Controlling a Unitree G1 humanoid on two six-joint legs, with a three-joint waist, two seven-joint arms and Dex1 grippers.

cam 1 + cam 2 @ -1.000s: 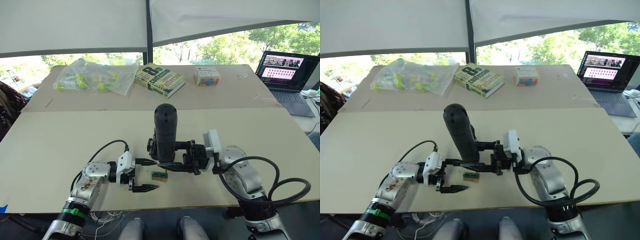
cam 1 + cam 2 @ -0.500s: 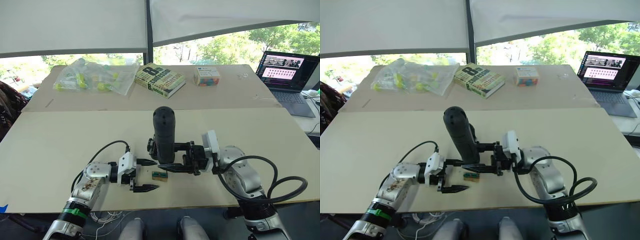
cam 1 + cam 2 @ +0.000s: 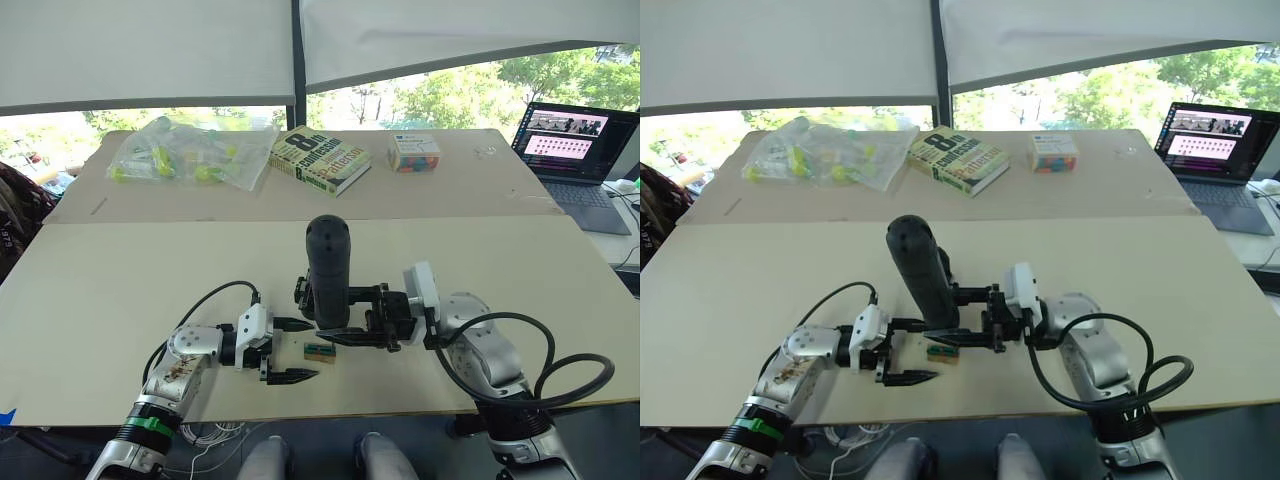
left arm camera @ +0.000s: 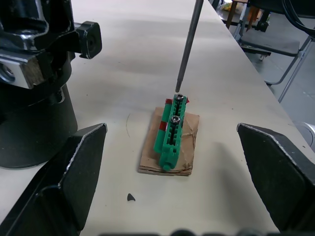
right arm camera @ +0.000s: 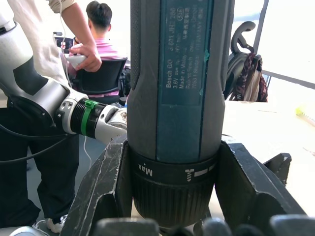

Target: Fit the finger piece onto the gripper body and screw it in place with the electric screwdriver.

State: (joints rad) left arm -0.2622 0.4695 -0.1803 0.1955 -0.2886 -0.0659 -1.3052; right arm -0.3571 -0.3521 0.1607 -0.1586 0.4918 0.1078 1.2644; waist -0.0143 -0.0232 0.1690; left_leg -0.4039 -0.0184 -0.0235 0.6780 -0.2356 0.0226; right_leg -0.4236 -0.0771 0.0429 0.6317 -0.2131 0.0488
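1. The right pincer is clamped on the electric screwdriver, which stands almost upright over the near middle of the surface, rounded end up, bit pointing down.
2. In the left wrist view the thin bit comes down onto the far screw head of a small green-topped block, tip touching or just above it; I cannot tell which.
3. The block's long axis runs from the left pincer toward 3 o'clock, sitting between its two fingers.
4. The left pincer is spread wide apart, holding nothing, resting at 9 o'clock from the block.
5. The gripper body stands just beside the block, at about 12 o'clock in the head view, behind the screwdriver.
6. My read: the right arm is bringing the bit to a screw, so bit-over-screw alignment is what matters.
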